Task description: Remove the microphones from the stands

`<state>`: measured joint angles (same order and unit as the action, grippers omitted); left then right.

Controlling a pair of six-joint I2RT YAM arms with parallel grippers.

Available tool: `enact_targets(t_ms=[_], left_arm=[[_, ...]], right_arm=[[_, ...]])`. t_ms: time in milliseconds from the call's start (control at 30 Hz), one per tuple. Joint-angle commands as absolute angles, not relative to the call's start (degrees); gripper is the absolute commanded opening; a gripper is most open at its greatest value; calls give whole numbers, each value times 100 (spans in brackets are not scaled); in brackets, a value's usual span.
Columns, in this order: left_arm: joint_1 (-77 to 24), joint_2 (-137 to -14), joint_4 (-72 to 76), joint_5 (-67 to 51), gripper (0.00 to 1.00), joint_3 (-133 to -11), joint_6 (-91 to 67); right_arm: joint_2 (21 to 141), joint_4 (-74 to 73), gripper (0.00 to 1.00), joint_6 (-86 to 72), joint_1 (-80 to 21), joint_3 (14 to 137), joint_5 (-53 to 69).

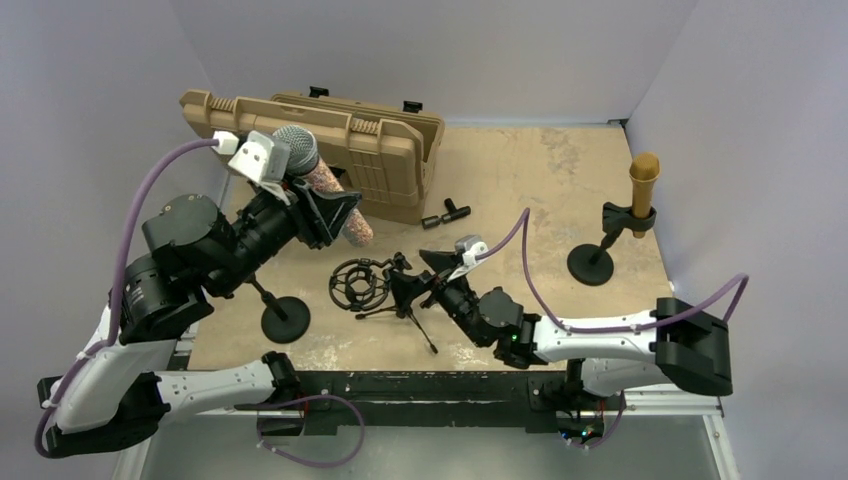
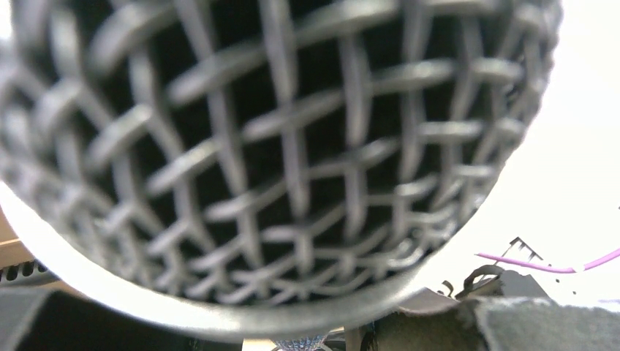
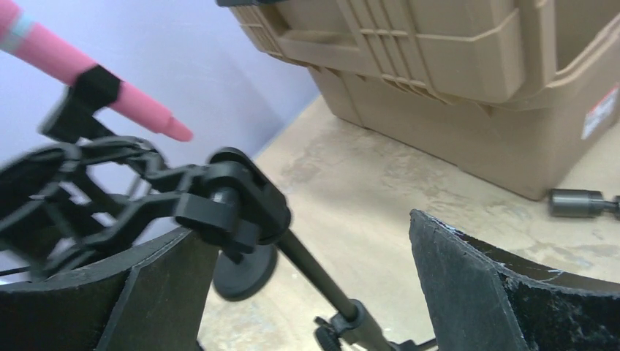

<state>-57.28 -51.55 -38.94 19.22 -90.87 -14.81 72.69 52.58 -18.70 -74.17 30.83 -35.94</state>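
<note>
**Work surface.** The desk (image 1: 520, 170) has a beige, mottled, stone-like top. Pale lavender walls (image 1: 420, 50) enclose it at the back and on both sides. A black rail (image 1: 420, 385) runs along the near edge, where the arm bases are mounted.

**Task item.** The microphone (image 1: 318, 180) has a pink body and a silver mesh head. It is raised above the rear left of the desk, tilted, with the head uppermost. The left gripper (image 1: 322, 212) is clamped on its body. In the left wrist view the mesh head fills the frame. The round-base stand (image 1: 285, 320) sits under the left arm. It cannot be determined whether its clip grips the microphone.

**Right gripper** (image 1: 405, 283). The fingers are wide apart and hold nothing. They sit on either side of the joint of a black shock mount (image 1: 360, 284), which is carried on a small tripod (image 1: 415, 322) at desk centre.

**Other items.**
- A tan hard case (image 1: 340, 150) stands behind the microphone.
- Two small black adapters (image 1: 447, 214) lie just beside the case.
- A gold microphone (image 1: 643, 185) sits in a second stand (image 1: 590, 265) at the right.
</note>
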Motion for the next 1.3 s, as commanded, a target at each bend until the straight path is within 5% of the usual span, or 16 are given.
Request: enact_targets(t_ms=[0,400,633,900,1267], left_arm=[[-5704,-5206,-3709,1874,0,-9316,-1272],[-5698,-5585,-3589,1685,0,-9306,-1394],[-5612,-5762,-3608,1104,0,-9320,-1593],[-5535,-6015,-3540,211,0,-9437,-2065],[-5388,-6096,-3581,80,0,-9550,-2354]], right_arm=[[6698,4808,99,-2469,-7386,3039,-2910],[5121,3824,99,-2796,-7388,3083,-1502],[4129,3381,99,-2985,-7367,3588,-2303],[5220,2884,95,-1602,-7131,5368,-1347],[5547,3164,83,-1285,-6970,5275,-715]])
